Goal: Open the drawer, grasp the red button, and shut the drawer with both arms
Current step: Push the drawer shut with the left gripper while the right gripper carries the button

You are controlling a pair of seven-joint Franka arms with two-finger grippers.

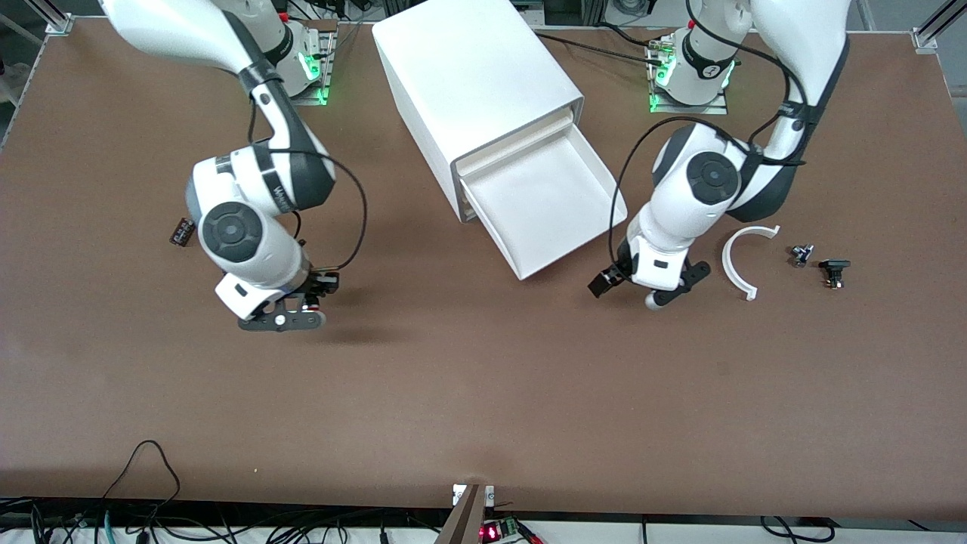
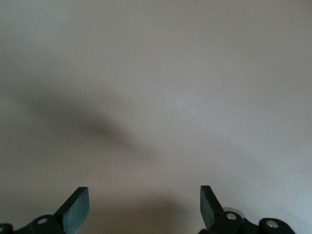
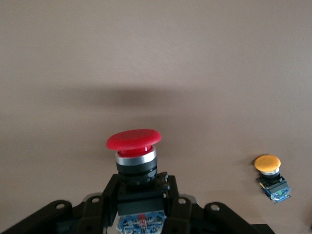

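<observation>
Red button [image 3: 134, 140] gripped by right gripper [image 3: 140, 197] over table [image 1: 483, 393]

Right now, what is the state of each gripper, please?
Left gripper: open, holding nothing, over bare table beside the open drawer.
Right gripper: closed on the red button, above the table.

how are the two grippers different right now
The right gripper is shut on the red button; the left gripper is open and empty. The right gripper is over bare table toward the right arm's end; the left gripper is over the table beside the open drawer. Both are black two-finger grippers.
</observation>
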